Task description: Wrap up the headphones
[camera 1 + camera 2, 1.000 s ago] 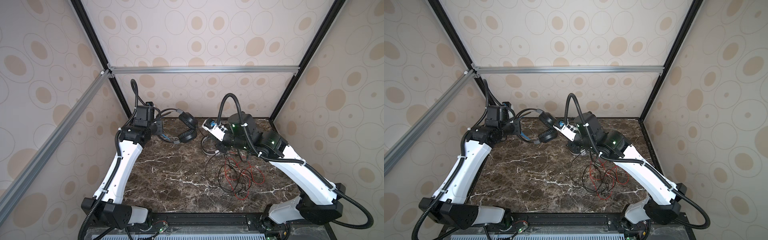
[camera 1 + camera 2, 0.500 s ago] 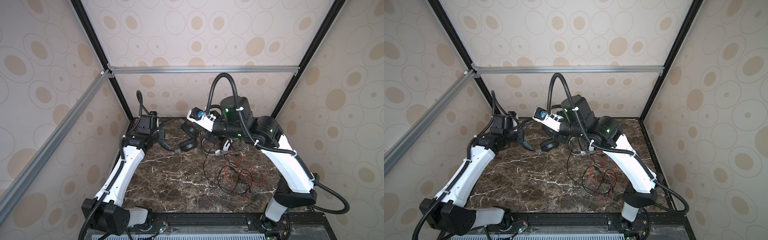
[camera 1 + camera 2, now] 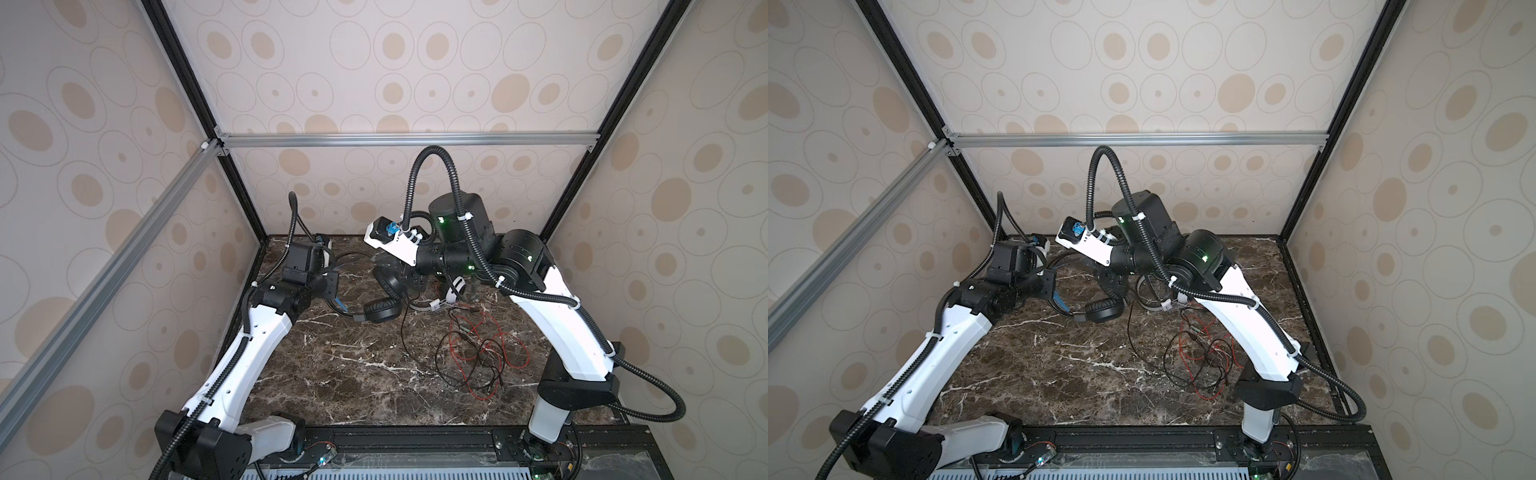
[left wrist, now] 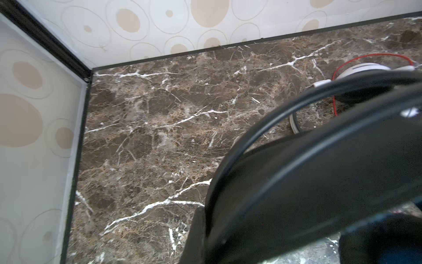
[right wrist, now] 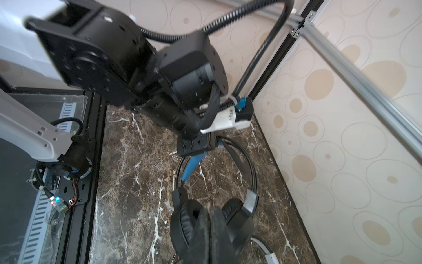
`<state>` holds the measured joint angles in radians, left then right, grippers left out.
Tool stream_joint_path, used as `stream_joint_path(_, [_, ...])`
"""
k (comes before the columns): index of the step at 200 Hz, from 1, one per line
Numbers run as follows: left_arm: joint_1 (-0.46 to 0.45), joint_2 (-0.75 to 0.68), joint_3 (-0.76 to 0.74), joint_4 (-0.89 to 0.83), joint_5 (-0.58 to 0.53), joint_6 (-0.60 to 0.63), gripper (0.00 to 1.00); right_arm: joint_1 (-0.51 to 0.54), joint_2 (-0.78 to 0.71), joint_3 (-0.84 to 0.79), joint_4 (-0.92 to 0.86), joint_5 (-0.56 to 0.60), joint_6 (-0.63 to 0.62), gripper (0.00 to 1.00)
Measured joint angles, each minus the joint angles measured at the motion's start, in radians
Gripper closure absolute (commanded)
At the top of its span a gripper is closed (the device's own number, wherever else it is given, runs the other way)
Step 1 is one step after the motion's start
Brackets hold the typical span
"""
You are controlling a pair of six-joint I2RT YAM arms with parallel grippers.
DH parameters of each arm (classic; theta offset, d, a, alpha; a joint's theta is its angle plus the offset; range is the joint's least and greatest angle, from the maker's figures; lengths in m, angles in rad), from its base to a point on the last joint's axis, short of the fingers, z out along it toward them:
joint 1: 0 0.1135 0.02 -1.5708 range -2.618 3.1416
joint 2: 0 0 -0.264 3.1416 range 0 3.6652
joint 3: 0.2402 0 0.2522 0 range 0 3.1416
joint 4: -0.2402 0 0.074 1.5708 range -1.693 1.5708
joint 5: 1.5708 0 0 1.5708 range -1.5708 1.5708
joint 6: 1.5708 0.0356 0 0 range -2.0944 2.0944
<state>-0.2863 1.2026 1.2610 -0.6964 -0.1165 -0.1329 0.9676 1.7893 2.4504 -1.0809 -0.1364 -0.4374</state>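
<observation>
The black headphones [image 3: 379, 311] [image 3: 1100, 311] sit at the back of the marble table, blue inner band showing. My left gripper [image 3: 332, 286] [image 3: 1052, 286] is shut on their headband, which fills much of the left wrist view [image 4: 319, 171]. My right gripper [image 5: 211, 219] [image 3: 399, 286] is shut just in front of the two ear cups [image 5: 185, 219]. The black cord [image 3: 402, 328] leaves from under its fingers and drops to the table. The white headphones [image 3: 455, 289] [image 3: 1158, 305] [image 4: 363, 68] lie just right of the black ones.
The red cord [image 3: 490, 353] [image 3: 1208, 357] lies tangled with loose black cord on the right half of the table [image 3: 353, 374]. The back wall and left corner post [image 4: 75, 68] are close behind the headphones.
My right arm has risen and swung left, over the black headphones. The left gripper has tipped the headset down, so one ear cup now sits lower and nearer.
</observation>
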Motion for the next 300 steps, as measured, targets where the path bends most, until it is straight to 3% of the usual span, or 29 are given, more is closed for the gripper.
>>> stream_joint_path(55, [0.0, -0.039, 0.002, -0.05, -0.248, -0.001, 1.0, 0.0, -0.028, -0.126, -0.045, 0.129, -0.021, 0.95])
stream_joint_path(123, [0.0, -0.001, 0.008, -0.098, -0.389, -0.01, 1.0, -0.004, -0.121, -0.264, -0.087, 0.257, -0.037, 0.94])
stream_joint_path(162, [0.0, 0.023, 0.008, -0.093, -0.39, -0.013, 1.0, -0.007, -0.184, -0.356, -0.117, 0.362, -0.061, 0.95])
stream_joint_path(215, [0.0, 0.032, 0.027, -0.091, -0.38, -0.012, 1.0, -0.007, -0.196, -0.382, -0.071, 0.615, -0.146, 0.97])
stream_joint_path(255, [0.0, 0.062, 0.057, -0.085, -0.302, -0.001, 1.0, 0.063, -0.192, -0.356, -0.02, 0.645, -0.197, 0.98])
stream_joint_path(300, [-0.018, 0.079, 0.06, -0.083, -0.204, 0.01, 1.0, 0.132, -0.113, -0.211, 0.002, 0.582, -0.198, 0.97])
